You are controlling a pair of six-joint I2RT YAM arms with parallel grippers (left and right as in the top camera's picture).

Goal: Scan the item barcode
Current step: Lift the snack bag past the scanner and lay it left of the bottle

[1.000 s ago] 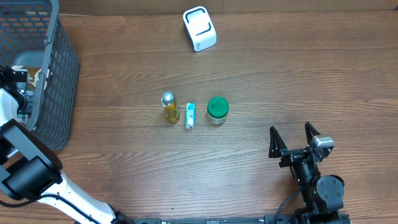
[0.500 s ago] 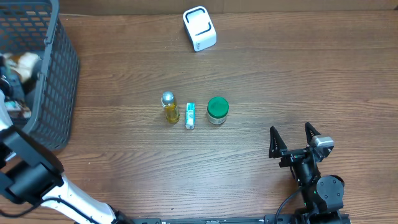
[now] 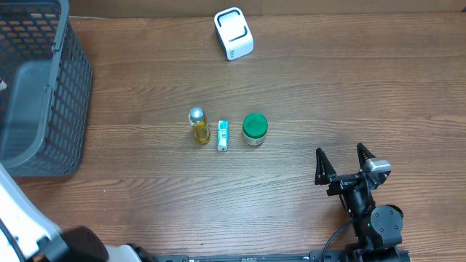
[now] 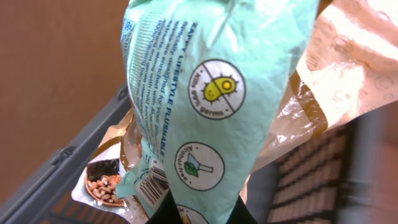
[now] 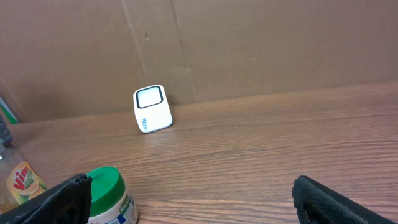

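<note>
Wooden tabletop beside a grey basket; above it the left gripper pinches a mint wipes pack, long axis pointing straight away, barcode nearest. Right gripper gapes wide.

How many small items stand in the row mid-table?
3: a yellow bottle at left, a teal packet in the middle, a green-lidded jar at right. None looks hidden.

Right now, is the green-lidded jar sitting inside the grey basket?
No, the green-lidded jar stands out on the wooden table, far from the basket.
</note>
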